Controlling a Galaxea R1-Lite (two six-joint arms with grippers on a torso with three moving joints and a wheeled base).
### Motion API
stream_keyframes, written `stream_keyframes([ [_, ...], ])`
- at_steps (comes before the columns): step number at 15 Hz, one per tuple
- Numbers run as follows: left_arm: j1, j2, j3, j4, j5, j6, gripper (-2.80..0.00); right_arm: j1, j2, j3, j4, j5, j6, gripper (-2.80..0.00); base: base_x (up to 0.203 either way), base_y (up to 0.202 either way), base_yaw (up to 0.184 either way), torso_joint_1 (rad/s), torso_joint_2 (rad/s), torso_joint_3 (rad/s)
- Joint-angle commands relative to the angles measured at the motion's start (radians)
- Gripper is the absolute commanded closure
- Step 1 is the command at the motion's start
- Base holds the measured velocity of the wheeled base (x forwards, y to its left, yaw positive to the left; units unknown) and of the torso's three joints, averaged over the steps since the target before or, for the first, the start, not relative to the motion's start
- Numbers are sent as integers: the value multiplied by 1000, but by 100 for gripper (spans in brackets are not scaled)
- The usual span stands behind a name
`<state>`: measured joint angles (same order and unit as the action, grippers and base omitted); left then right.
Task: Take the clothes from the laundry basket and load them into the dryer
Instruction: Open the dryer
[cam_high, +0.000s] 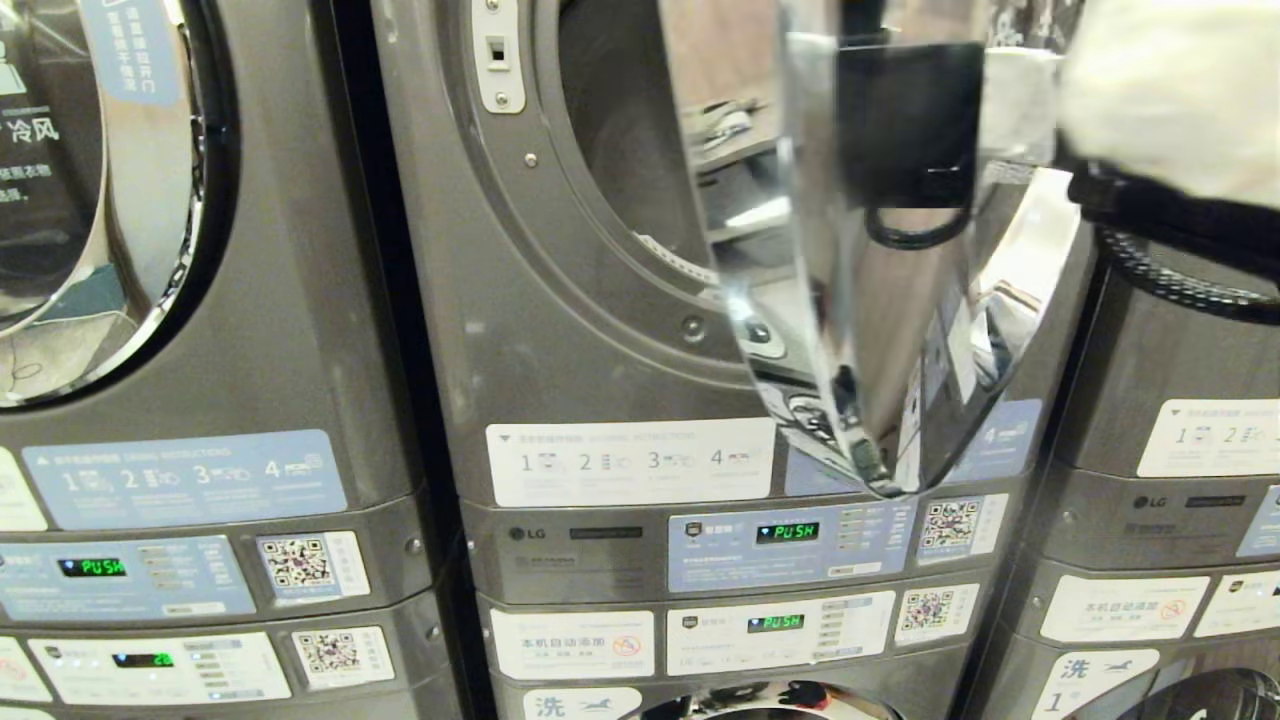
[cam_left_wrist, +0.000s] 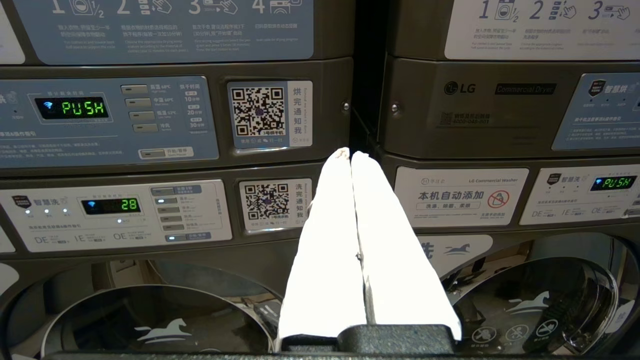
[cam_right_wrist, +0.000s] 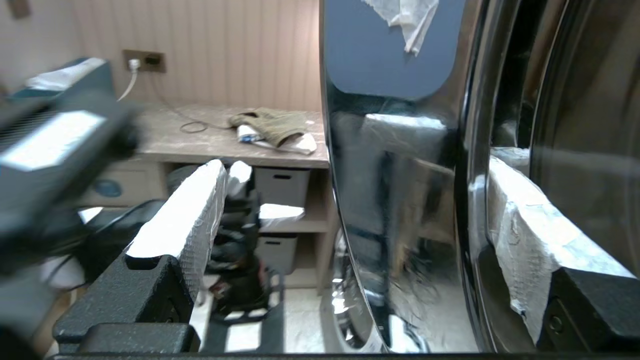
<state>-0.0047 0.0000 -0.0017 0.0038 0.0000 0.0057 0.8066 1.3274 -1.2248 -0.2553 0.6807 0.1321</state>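
The middle dryer has its round drum mouth uncovered. Its chrome-rimmed door is swung out toward me. My right arm, wrapped in white, reaches in from the upper right beside that door. In the right wrist view my right gripper is open, and the door's shiny rim stands between its two white fingers with nothing gripped. My left gripper is shut and empty, held low in front of the control panels. The clothes and the laundry basket are out of view.
Neighbouring machines stand on both sides, and washer doors sit below the panels. Behind the open door, a wooden counter carries an olive cloth and a cable. Grey bins sit on shelves under it.
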Motion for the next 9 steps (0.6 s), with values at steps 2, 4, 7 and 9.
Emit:
stream_keyframes([
  [2, 0, 0, 0, 0, 0, 0, 0, -1, -136, -12, 72, 24, 2, -280, 0, 0, 0, 0, 0, 0],
  [4, 0, 0, 0, 0, 0, 0, 0, -3, -173, -26, 91, 28, 12, -280, 0, 0, 0, 0, 0, 0],
  [7, 0, 0, 0, 0, 0, 0, 0, -2, -270, -22, 204, 30, 22, -280, 0, 0, 0, 0, 0, 0],
  [9, 0, 0, 0, 1, 0, 0, 0, -3, -355, -19, 310, 27, 24, -280, 0, 0, 0, 0, 0, 0],
])
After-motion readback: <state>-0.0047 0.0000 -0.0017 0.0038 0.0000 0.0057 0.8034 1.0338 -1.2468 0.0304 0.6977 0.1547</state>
